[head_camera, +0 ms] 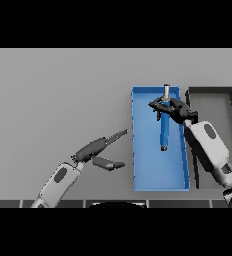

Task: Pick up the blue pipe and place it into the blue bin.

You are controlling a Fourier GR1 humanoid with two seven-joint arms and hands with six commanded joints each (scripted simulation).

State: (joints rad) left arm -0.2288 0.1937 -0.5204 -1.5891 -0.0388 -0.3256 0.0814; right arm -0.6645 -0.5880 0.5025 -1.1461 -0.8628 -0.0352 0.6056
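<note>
The blue pipe (pixel 165 131), with a grey end at its far tip, shows lengthwise over the blue bin (pixel 158 175) at the table's right. My right hand (pixel 172 109) is above the bin's far half, its fingers curled round the pipe's upper part. Whether the pipe rests on the bin's floor or hangs above it I cannot tell. My left hand (pixel 100 148) is left of the bin, low over the table, with straight fingers pointing towards the bin and the thumb spread; it holds nothing.
A dark grey bin (pixel 213 95) stands right beside the blue bin, partly covered by my right forearm. The grey table stretches to the left and far side.
</note>
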